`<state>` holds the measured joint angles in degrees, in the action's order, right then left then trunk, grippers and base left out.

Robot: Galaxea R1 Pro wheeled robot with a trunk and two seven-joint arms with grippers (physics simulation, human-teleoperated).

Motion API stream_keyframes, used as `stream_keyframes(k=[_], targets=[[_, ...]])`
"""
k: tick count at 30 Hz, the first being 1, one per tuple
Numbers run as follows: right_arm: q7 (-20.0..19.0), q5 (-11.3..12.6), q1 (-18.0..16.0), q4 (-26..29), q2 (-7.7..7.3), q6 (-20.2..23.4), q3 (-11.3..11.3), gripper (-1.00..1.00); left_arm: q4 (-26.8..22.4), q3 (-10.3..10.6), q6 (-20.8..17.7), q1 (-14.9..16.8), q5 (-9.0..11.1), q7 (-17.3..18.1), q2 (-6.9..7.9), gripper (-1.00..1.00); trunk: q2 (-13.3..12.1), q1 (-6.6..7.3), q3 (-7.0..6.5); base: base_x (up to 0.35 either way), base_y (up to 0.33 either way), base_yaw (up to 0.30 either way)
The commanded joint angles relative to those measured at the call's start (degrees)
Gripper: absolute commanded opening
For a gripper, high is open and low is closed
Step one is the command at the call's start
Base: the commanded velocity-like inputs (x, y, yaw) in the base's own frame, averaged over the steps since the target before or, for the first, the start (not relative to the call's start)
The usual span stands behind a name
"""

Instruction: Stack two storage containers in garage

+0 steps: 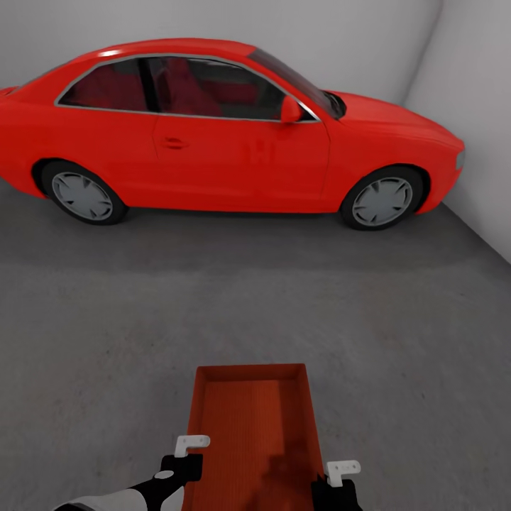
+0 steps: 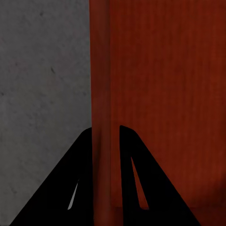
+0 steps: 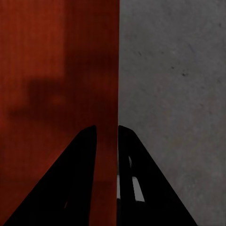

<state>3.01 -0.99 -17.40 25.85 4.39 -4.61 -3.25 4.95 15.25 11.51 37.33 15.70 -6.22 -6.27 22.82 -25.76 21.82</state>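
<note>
I see dark grey concrete floor point(image 1: 106, 341) under me, and the orange-red container point(image 1: 248, 419) sits over it at my front. My left gripper point(image 2: 106, 136) pinches its left wall between both fingers; my right gripper point(image 3: 107, 136) pinches the right wall. Beyond, the red car point(image 1: 227, 135) stands side-on against white walls point(image 1: 468, 106)

Bin point(image 1: 250, 426) betw. end effectors; car point(image 1: 227, 135) beyond.

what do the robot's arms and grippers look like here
In the head view, the left arm is white with black sections, ending in a black wrist block. Each gripper, left gripper and right gripper, carries a small white bracket. In the wrist views, the fingers are plain black wedges.
</note>
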Motion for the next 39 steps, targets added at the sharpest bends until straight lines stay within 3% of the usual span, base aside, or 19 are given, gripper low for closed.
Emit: stream_keyframes(k=[1,39], targets=[[0.27,0.19,0.00,-0.20,0.03,-0.17,-0.03,-1.00,-1.61,-1.25,0.27,0.11,-0.89,0.86,-2.34,-1.00,0.10,-0.02,0.18,0.000,0.000,0.000],[0.42,0.19,0.00,-0.27,0.00,-0.40,0.09,-1.00,-1.61,-1.19,0.36,0.11,-0.88,0.86,-2.43,-1.00,15.34,-8.37,7.17,0.000,0.000,0.000]])
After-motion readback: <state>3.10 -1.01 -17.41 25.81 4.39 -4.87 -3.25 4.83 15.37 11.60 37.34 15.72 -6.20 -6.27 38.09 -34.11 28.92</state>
